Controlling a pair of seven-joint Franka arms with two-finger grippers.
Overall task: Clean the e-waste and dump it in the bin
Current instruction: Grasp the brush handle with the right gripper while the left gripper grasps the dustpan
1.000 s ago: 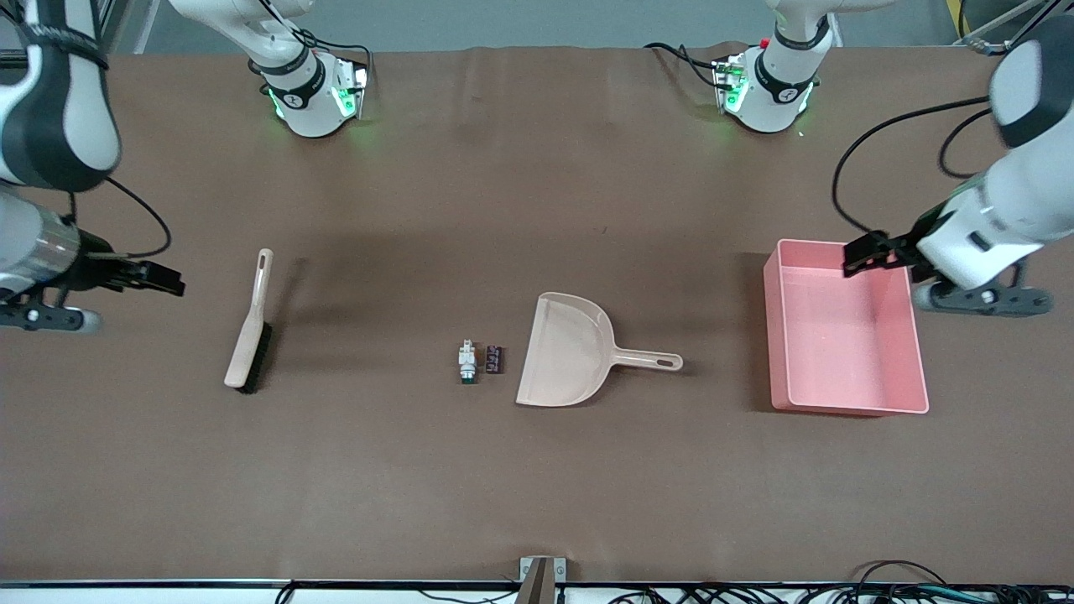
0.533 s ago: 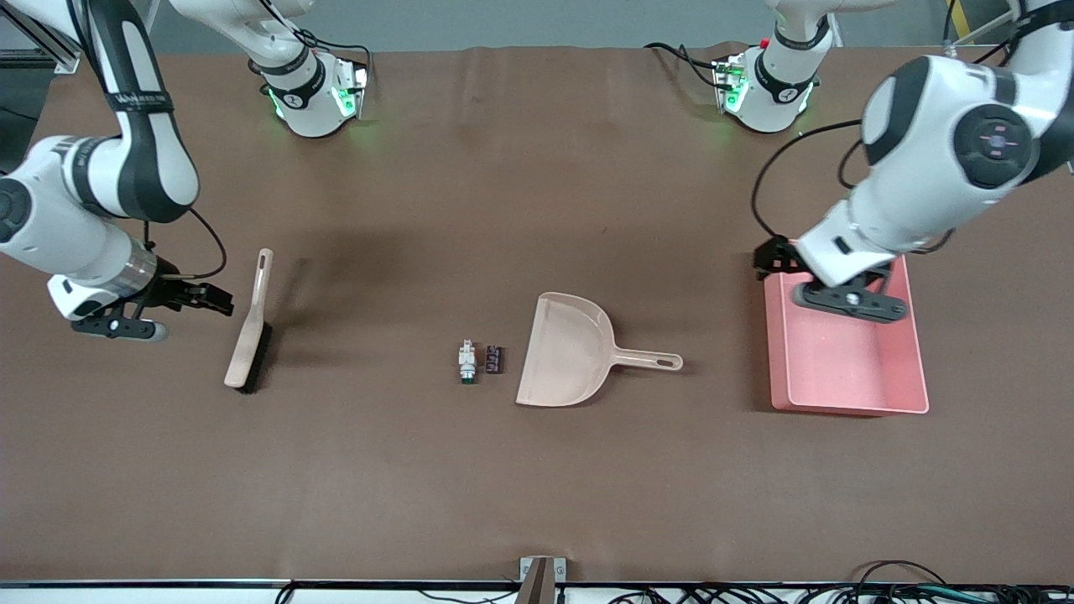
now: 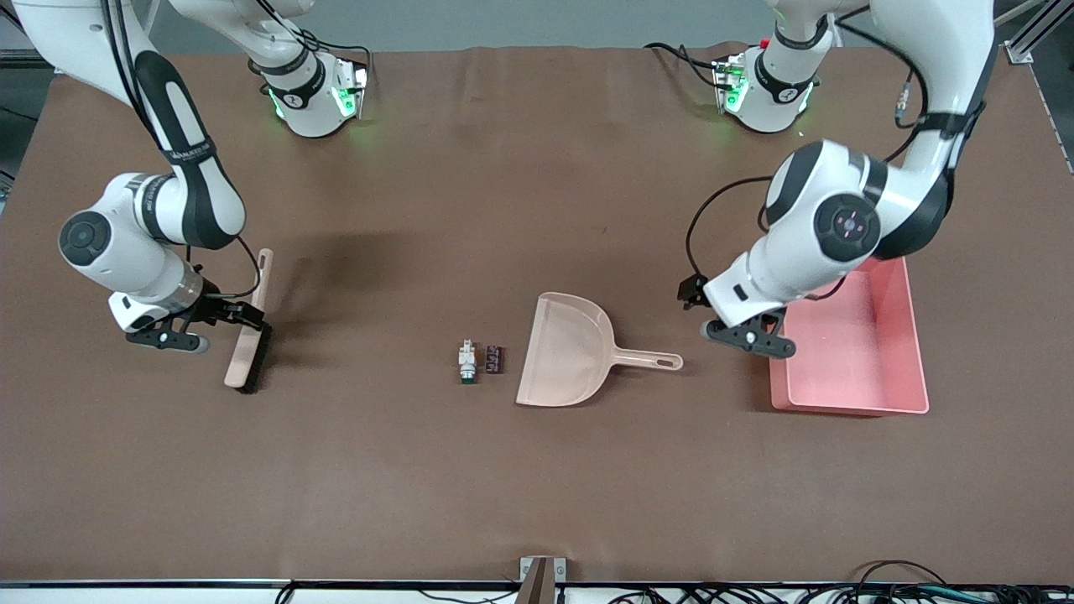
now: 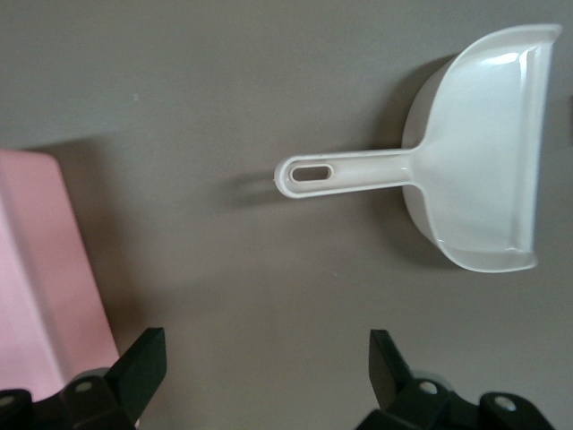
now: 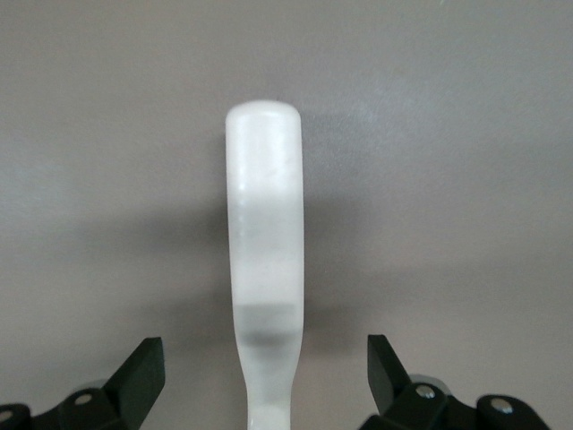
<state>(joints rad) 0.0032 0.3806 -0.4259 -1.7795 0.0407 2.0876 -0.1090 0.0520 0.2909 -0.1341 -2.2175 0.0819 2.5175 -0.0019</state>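
Two Franka arms work over a brown worktop (image 3: pixel 537 486) scattered with cleaning tools. The right pincer (image 3: pixel 243 315) hangs over the beige hand brush (image 3: pixel 248 335), which lies flat toward the right arm's end of the worktop; the right wrist view shows its fingers (image 5: pixel 139 376) spread wide, one on either side of the brush's (image 5: pixel 264 260) back, gripping nothing. The left pincer (image 3: pixel 692 294) hovers over bare worktop between the handle of the beige dustpan (image 3: pixel 570 348) and the pink bin (image 3: pixel 847 404), its fingers (image 4: pixel 143 363) likewise parted and empty, with the dustpan (image 4: pixel 483 152) and a corner of the bin (image 4: pixel 45 269) visible below it.

The e-waste sits near the middle of the worktop, just beside the dustpan's wide mouth on the side toward the right arm's end: a white part with a green end (image 3: pixel 466 361) and a dark maroon-black block (image 3: pixel 495 359), side by side, the block the closer of the two to the dustpan. Neither piece touches the pan. The bin stands upright toward the left arm's end of the worktop, well apart from the e-waste, the dustpan's handle pointing toward it.
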